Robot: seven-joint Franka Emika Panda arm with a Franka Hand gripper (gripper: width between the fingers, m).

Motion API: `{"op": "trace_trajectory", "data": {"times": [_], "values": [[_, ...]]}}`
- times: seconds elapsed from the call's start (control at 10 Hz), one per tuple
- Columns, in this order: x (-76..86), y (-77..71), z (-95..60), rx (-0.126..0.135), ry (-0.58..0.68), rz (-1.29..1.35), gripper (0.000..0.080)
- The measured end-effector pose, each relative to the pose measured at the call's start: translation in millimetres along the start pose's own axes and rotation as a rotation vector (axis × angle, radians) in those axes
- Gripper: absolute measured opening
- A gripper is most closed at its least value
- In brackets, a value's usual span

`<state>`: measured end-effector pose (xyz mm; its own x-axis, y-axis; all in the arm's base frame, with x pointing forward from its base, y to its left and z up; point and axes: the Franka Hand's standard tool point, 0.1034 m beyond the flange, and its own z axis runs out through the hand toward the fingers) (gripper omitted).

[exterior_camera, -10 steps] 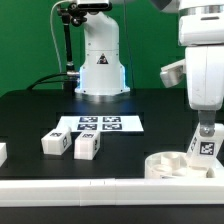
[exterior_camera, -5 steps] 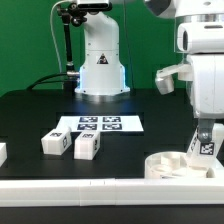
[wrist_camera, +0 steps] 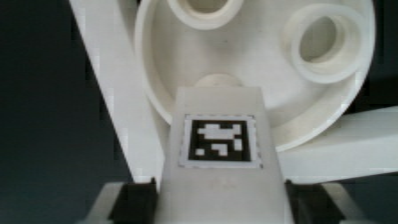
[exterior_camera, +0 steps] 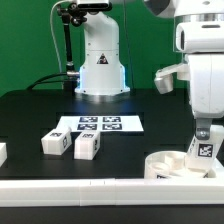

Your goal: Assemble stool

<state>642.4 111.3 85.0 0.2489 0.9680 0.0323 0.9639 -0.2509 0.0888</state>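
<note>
The white round seat [exterior_camera: 176, 165] lies flat at the front on the exterior view's right, its holes facing up; it fills the wrist view [wrist_camera: 267, 60]. My gripper [exterior_camera: 204, 133] is shut on a white leg block [exterior_camera: 203, 146] with a marker tag and holds it upright over the seat. In the wrist view the leg block [wrist_camera: 217, 140] runs from between my fingers [wrist_camera: 146, 200] to the seat's face, its far end set in the disc's third hole. Two more leg blocks [exterior_camera: 54, 143] [exterior_camera: 87, 147] lie on the table at the exterior view's left.
The marker board [exterior_camera: 100, 124] lies in the middle of the black table. A long white rail [exterior_camera: 80, 186] runs along the front edge. Part of another white piece [exterior_camera: 2, 153] shows at the left edge. The robot base [exterior_camera: 100, 60] stands behind.
The arm's upper part has shifted slightly toward the exterior view's left. The gripper and the held leg block stay at almost the same spot over the seat.
</note>
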Motion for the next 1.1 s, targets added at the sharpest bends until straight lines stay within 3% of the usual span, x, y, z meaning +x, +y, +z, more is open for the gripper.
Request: {"op": "trace_trajectory", "data": {"times": [0.5, 1.1], "values": [[-6.6, -1.5, -0.1, 0.065, 0.013, 0.513, 0.0340], [-6.1, 0.2, -0.1, 0.062, 0.010, 0.952, 0.0340]]}}
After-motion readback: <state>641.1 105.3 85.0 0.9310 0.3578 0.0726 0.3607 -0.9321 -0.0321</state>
